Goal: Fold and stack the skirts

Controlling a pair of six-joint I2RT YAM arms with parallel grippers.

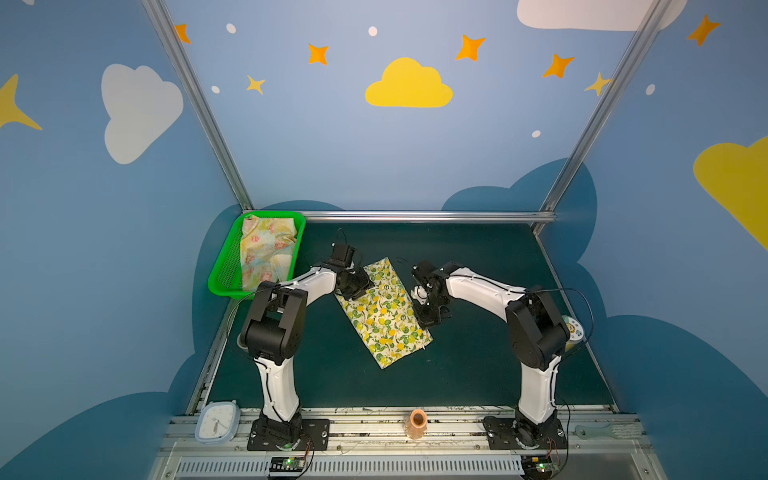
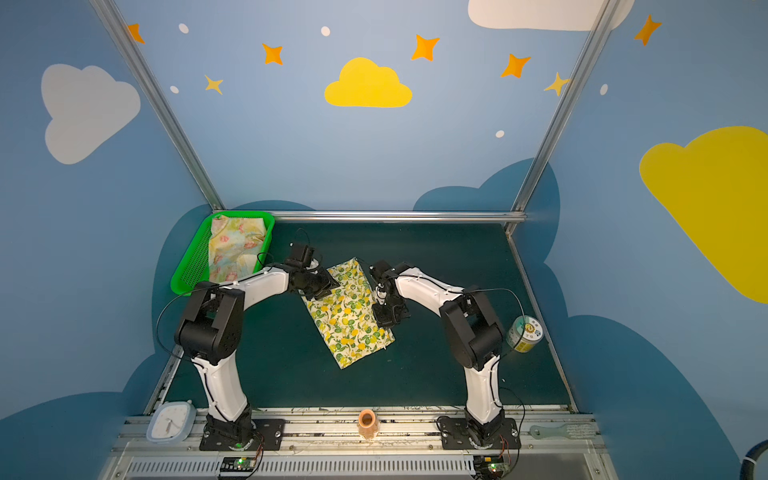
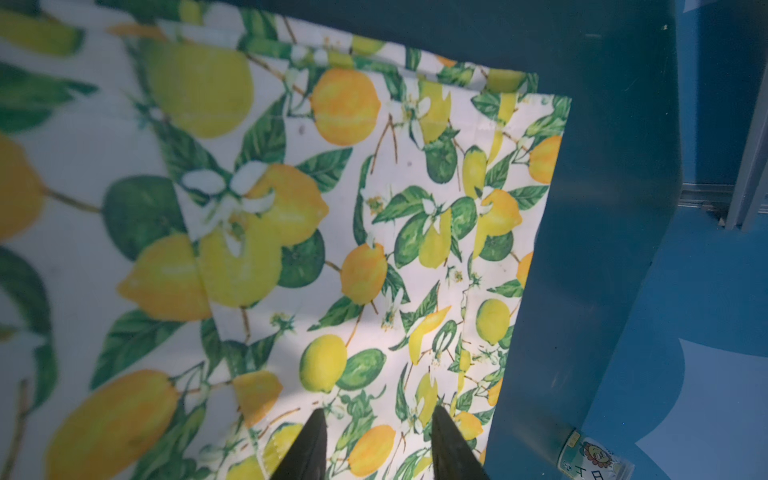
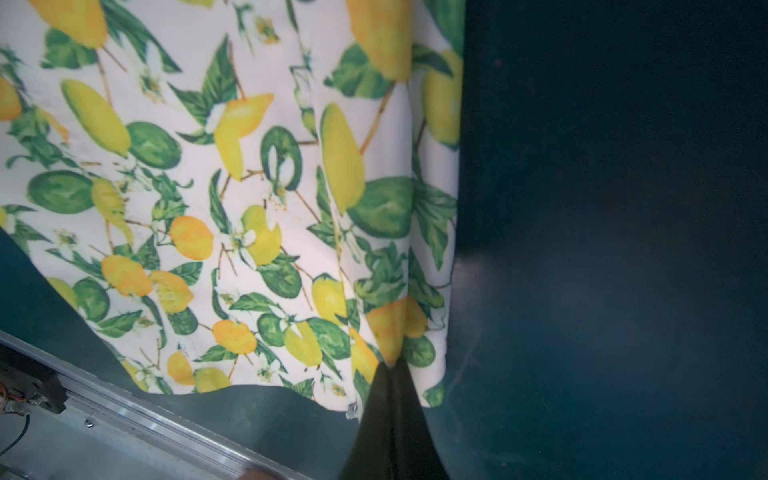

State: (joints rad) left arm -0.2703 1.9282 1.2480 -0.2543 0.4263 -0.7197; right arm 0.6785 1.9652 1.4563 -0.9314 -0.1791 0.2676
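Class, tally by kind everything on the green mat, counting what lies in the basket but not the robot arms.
Skirts: 2, lemon skirt and flowered skirt
Basket: 1
Can: 1
Total: 4

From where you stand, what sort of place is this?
Probably a robot test booth: two arms bolted at a dark mat table, cloud-painted walls on aluminium framing, and a lemon-print skirt laid out for folding.

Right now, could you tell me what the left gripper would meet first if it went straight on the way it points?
Most likely the cream lemon-print cloth skirt: the open left gripper points onto it, though the gap is unclear.
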